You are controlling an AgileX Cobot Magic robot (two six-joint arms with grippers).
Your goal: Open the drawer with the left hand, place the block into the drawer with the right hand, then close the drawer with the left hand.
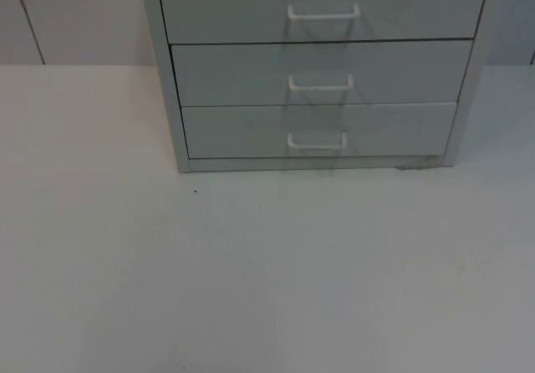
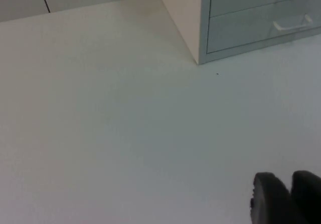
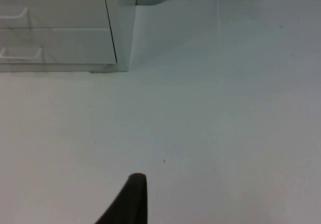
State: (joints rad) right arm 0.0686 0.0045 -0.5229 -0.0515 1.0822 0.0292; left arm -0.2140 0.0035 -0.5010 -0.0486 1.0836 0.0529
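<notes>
A grey cabinet (image 1: 179, 130) stands at the back of the white table, and its three drawers all sit flush. The lowest drawer (image 1: 242, 130) carries a white handle (image 1: 318, 142); the middle drawer (image 1: 234, 74) and the upper drawer (image 1: 226, 5) have the same kind. In the left wrist view the cabinet (image 2: 183, 18) is far ahead, and my left gripper (image 2: 288, 199) hovers over bare table well short of it. In the right wrist view the cabinet (image 3: 123, 28) is equally distant from my right gripper (image 3: 131, 199), which is also over bare table.
The white table top (image 1: 267, 281) stretches wide in front of the cabinet. Behind it runs the grey partition wall (image 1: 75, 13). A tiny dark speck (image 1: 196, 191) lies near the cabinet's left front corner.
</notes>
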